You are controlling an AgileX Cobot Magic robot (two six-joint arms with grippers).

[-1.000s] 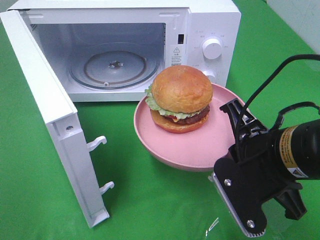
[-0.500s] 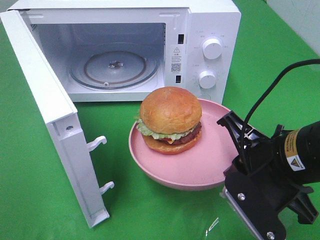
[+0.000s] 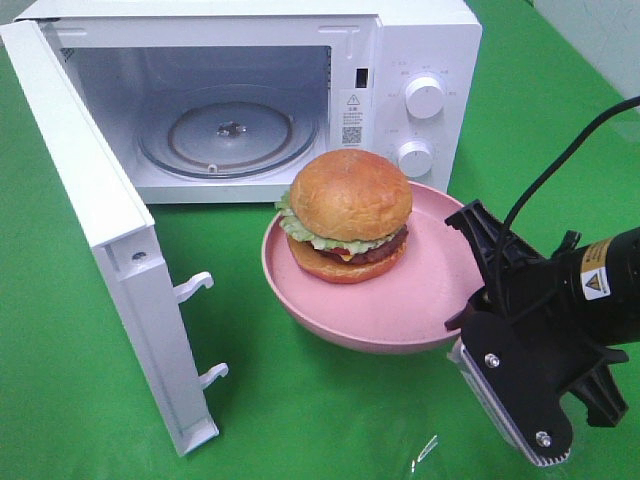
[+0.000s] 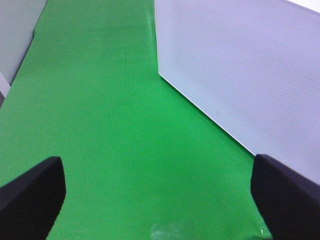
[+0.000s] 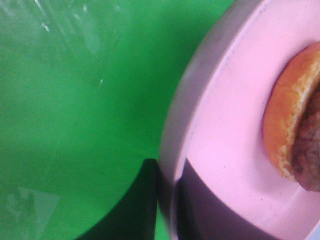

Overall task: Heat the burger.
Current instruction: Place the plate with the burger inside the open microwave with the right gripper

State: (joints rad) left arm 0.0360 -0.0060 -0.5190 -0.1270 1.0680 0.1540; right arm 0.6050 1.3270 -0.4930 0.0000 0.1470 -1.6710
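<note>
Burger: the burger (image 3: 348, 215) sits upright on the pink plate (image 3: 400, 310), toward the side of the plate nearest the microwave (image 3: 425, 40), outside the oven and just in front of its control panel.
Right pincer: the right pincer (image 5: 167, 200) is pinching the plate's rim, one finger inside the dish and one outside, on the edge away from the oven.
Left pincer: the left pincer (image 4: 160, 195) is spread wide with nothing between its fingers, hanging over the green tabletop (image 4: 100, 125) beside the outer face of the door (image 4: 240, 70).
Oven: door swung fully open, glass turntable (image 3: 228, 135) bare.
What changed: over the last second the plate and burger moved left and toward me, then came part of the way back toward the oven front. The net shift is a little leftward, nearer the opening.
What I read from that: I'm lining the plate up with the cavity. The burger stayed seated through both moves, so the grip looks sound.
Left to do: plate still has to go further left and in over the sill onto the turntable, then door shut and dial set.
</note>
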